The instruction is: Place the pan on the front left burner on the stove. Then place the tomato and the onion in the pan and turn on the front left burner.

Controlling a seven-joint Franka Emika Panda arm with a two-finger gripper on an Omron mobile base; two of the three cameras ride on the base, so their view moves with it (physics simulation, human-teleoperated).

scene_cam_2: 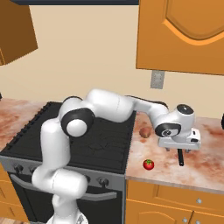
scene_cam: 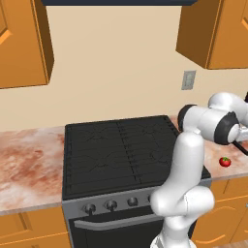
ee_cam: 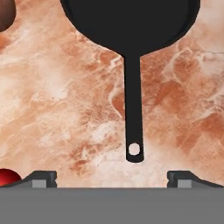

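Note:
The black pan (ee_cam: 131, 22) lies on the marble counter right of the stove (scene_cam: 121, 150), its long handle (ee_cam: 133, 109) pointing toward me. My gripper (ee_cam: 113, 180) hovers open above the handle's end, nothing between the fingers (ee_cam: 43, 179). In the right base view the gripper (scene_cam_2: 179, 148) hangs over the dark handle (scene_cam_2: 180, 156). The red tomato (scene_cam_2: 148, 164) rests near the counter's front edge, also seen as the tomato (scene_cam: 224, 162) and the tomato (ee_cam: 6, 177). The brownish onion (scene_cam_2: 145, 132) sits behind it, by the stove's side. The front left burner (scene_cam: 94, 167) is bare.
Orange wall cabinets (scene_cam_2: 183, 35) hang above the counter. A wall outlet (scene_cam_2: 157, 79) is behind the pan. Marble counter (scene_cam: 29, 164) stretches left of the stove. Knobs (scene_cam: 111, 205) line the stove's front panel above the oven handle.

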